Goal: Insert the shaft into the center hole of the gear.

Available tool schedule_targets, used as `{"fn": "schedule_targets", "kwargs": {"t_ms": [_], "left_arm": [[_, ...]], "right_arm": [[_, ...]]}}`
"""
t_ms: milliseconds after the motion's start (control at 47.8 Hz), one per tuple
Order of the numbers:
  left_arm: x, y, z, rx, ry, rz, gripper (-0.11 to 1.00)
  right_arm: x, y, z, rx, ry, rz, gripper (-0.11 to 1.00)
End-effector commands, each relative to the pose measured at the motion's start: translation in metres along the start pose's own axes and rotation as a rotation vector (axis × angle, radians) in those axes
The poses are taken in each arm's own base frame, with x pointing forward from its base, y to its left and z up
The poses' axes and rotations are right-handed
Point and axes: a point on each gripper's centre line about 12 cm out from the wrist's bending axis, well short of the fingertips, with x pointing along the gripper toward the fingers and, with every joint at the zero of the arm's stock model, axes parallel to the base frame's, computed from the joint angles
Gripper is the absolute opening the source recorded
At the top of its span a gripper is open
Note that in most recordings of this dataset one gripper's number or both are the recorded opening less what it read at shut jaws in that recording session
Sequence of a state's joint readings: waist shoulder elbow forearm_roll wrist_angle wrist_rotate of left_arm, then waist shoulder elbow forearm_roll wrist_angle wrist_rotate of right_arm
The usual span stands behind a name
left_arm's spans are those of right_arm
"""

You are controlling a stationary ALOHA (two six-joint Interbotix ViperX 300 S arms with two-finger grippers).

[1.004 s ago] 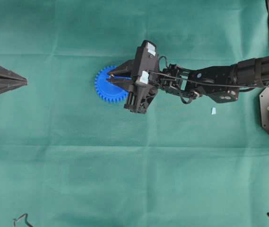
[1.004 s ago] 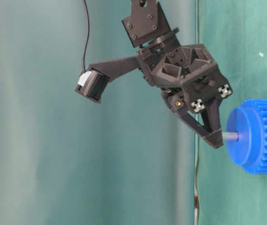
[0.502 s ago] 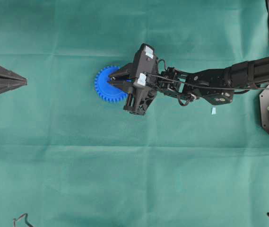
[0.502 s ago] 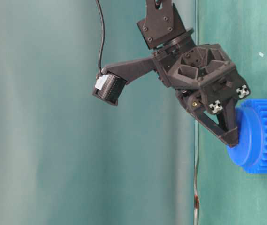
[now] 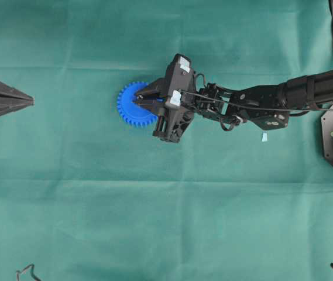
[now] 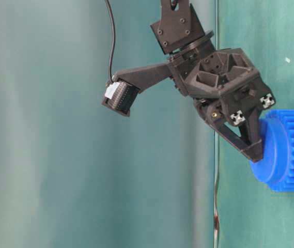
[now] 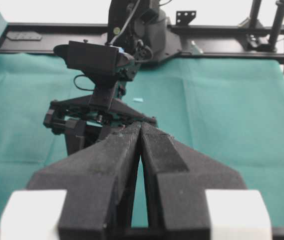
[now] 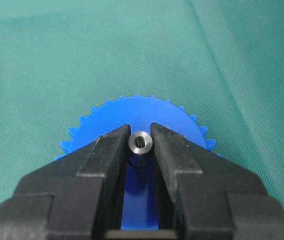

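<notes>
Now your right gripper (image 8: 141,150), still pinching the shaft (image 8: 140,142), has pressed down onto the gear (image 5: 132,104), so the pin looks seated in the center hole.

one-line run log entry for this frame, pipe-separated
phase: insertion | right claw: shut on shaft, tips at gear face | shaft: over center hole, depth hidden | left claw: shut, idle, apart from gear

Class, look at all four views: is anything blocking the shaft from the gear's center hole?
Nothing visible does. The right hand grips the shaft directly over the middle of the gear, fingertips down at the gear's face in the table-level view. The hole itself is hidden beneath the shaft. The left hand is shut and far off.
</notes>
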State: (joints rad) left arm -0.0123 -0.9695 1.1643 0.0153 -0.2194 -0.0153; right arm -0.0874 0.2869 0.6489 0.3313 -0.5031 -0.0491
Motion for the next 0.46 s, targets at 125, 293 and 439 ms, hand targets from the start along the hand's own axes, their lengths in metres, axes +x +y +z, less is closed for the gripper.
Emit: {"fn": "schedule_targets", "kwargs": {"t_ms": [125,293,439], "left_arm": [[0.002,0.000,0.010,0.005,-0.026,-0.002,0.00],[0.001,-0.001,0.011,0.004,-0.032,-0.004,0.00],[0.001,-0.001,0.011,0.004,-0.032,-0.004,0.00]], "right_arm": [[0.000,0.003,0.011,0.007,-0.029,0.007,0.19],[-0.006,0.006,0.024,0.005,-0.065,0.015,0.59],[-0.019,0.009,0.045,0.000,-0.118,0.030,0.93]]}}
